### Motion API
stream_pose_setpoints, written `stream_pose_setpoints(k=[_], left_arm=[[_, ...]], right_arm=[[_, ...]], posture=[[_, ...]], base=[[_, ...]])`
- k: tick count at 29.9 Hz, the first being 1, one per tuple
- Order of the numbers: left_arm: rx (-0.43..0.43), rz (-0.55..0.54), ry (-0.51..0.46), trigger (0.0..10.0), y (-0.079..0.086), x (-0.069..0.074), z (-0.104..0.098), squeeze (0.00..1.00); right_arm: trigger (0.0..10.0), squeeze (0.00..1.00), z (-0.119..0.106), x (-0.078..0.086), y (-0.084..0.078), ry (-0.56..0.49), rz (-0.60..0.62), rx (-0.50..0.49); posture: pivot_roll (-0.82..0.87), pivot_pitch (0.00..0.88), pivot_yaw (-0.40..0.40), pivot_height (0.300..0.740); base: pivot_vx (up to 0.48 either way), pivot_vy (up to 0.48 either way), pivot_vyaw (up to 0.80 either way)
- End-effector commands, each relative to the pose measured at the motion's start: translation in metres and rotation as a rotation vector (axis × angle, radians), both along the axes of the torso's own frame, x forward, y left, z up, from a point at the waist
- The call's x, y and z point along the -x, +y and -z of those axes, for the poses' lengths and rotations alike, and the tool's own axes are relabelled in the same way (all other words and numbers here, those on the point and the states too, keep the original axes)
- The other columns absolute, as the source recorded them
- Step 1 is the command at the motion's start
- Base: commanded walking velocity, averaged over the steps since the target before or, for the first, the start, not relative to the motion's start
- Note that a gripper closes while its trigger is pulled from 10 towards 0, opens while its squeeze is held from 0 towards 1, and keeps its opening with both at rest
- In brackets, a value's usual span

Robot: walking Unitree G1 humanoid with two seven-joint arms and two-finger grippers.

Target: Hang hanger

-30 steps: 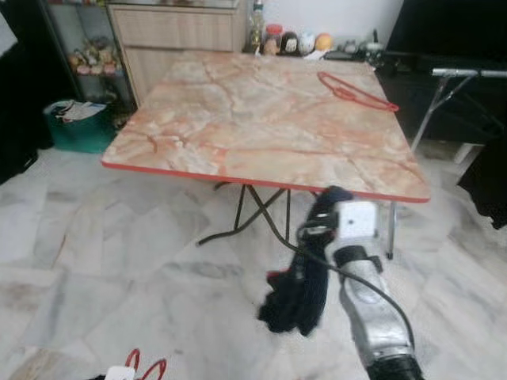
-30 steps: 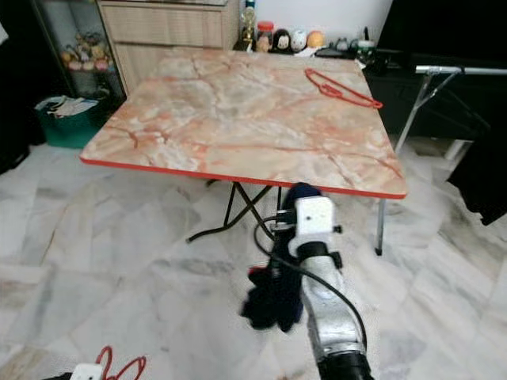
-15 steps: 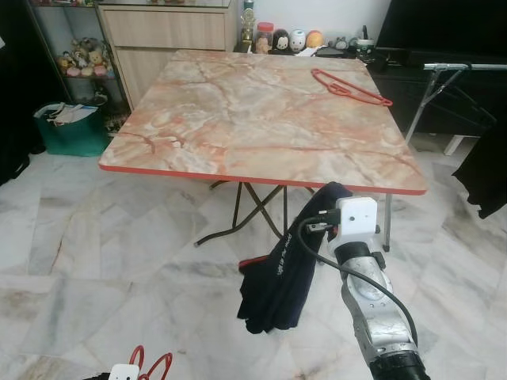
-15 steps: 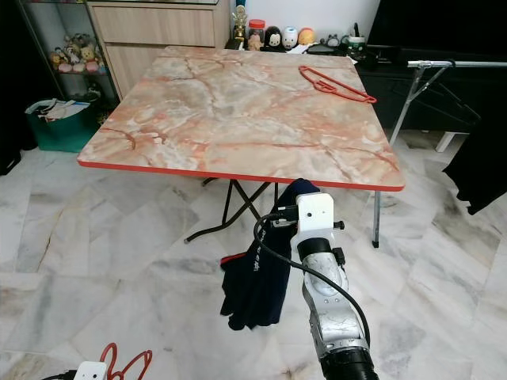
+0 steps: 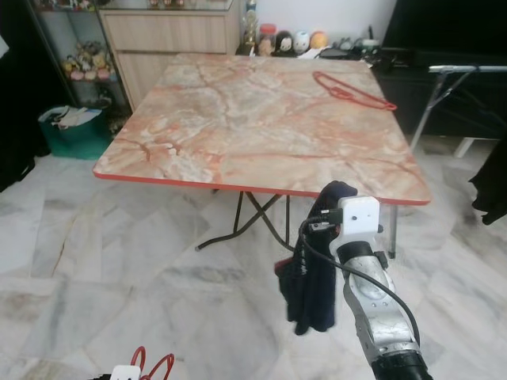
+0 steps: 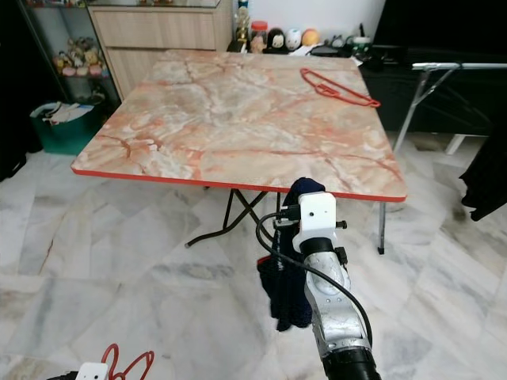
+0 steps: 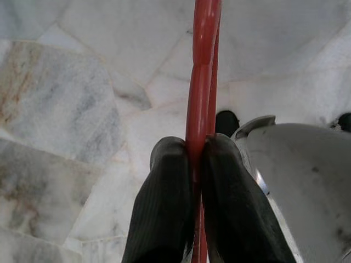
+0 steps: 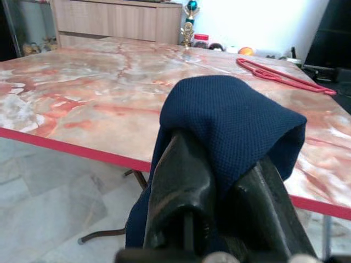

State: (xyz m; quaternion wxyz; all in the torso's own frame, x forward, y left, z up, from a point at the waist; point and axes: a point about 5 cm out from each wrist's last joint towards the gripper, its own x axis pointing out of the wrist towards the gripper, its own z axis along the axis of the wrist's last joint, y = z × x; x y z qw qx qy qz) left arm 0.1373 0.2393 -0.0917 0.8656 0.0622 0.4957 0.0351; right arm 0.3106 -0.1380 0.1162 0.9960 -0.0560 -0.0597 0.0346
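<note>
Marble-look table [image 5: 238, 119] on a pale tile floor [image 5: 95, 261], spare hanger [image 5: 352, 91] at 1 o'clock; right gripper [image 8: 219, 181] pinches knit cloth [image 8: 230, 118], left gripper [image 7: 193, 164] clamps a red hanger [image 7: 203, 66]

Square table top [image 5: 253, 119]: glossy orange-pink marble pattern, smooth, with red edge band. Floor of white-grey marble tiles [image 5: 103, 261]: polished, veined. Dark navy knitted cloth garment [image 8: 230, 123]: matt, fine waffle texture. Red plastic hanger [image 7: 202, 71]: smooth, shiny. Black gripper fingers [image 7: 164, 213]: matt, finely ribbed. Silver right arm [image 5: 380, 321]: brushed metal, mottled.
</note>
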Motion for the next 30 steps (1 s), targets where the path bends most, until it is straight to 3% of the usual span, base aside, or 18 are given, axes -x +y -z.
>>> stream_pose_setpoints(k=[1,9,18,30], left_arm=[[-0.003,-0.003,0.021,10.0,0.002,0.006,0.002,0.0],[-0.002,-0.003,0.026,10.0,0.001,0.006,0.002,0.0],[0.007,-0.009,0.028,10.0,-0.002,0.006,0.003,0.0],[0.012,-0.011,0.024,10.0,-0.004,0.005,0.003,0.0]], right_arm=[[10.0,0.0,-0.012,-0.003,0.001,-0.057,-0.002,0.005],[10.0,0.0,-0.028,-0.011,0.005,-0.112,-0.022,0.016],[10.0,0.0,-0.077,-0.029,0.005,-0.256,-0.026,0.002],[10.0,0.0,-0.086,-0.032,0.008,-0.285,-0.032,-0.003]], posture=[[0.01,0.0,-0.002,0.74],[0.01,0.0,-0.006,0.74],[0.01,0.0,-0.013,0.74],[0.01,0.0,-0.011,0.74]], base=[[0.24,0.0,0.0],[0.25,0.0,0.0],[0.263,0.0,0.0],[0.295,0.0,0.0]])
